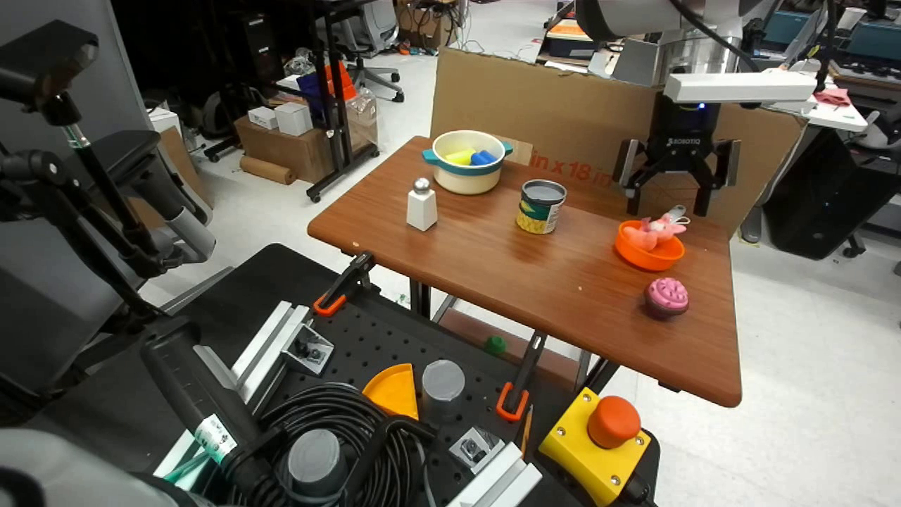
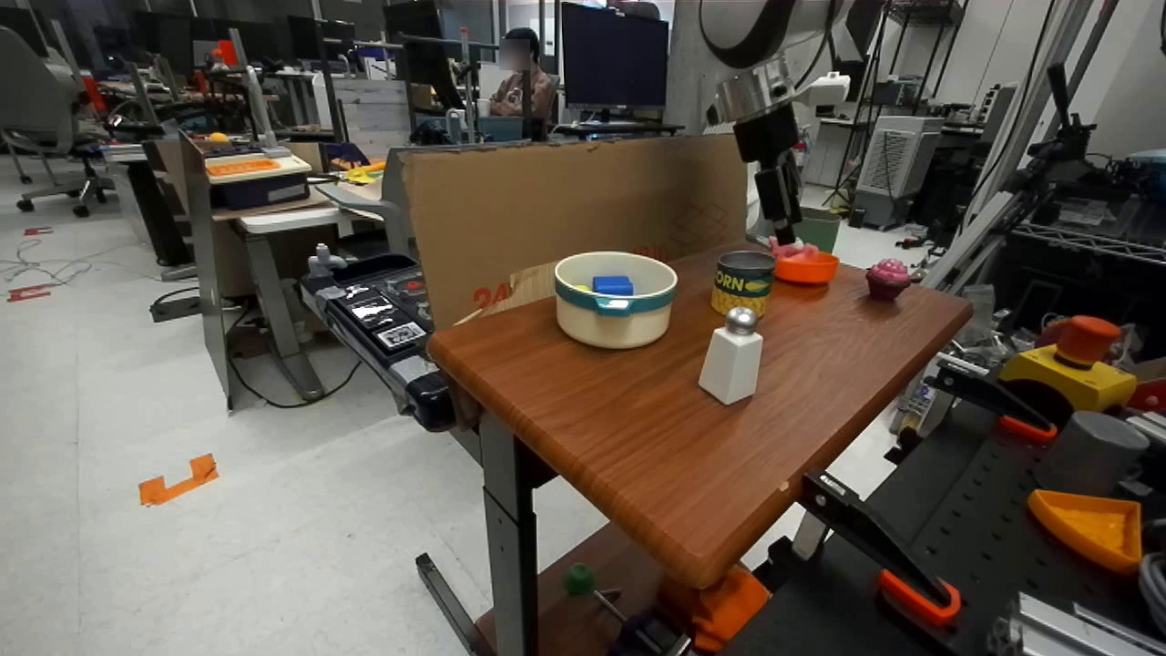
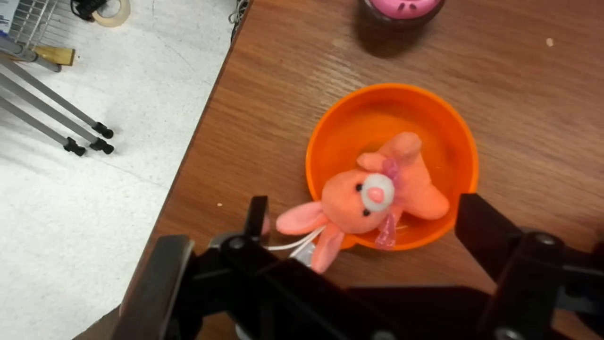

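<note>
Two containers: orange bowl (image 3: 377,118) holding plush bunny (image 3: 347,200), ears (image 3: 301,219) outside; cream pot (image 1: 468,183) holding yellow and blue pieces (image 1: 483,158) | your gripper (image 1: 667,203), spread wide, above bunny | corn can (image 1: 538,208) between containers; cupcake (image 1: 666,297) near bowl; shaker (image 1: 422,210) near pot

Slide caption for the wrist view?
Open gripper above a pink plush bunny partly in an orange bowl; cupcake cut off at top.

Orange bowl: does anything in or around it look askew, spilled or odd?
Mildly odd: a plush bunny lies in the orange bowl, a strange place for a soft toy, with both ears poking out past the rim. No spill or damage shows.
</note>
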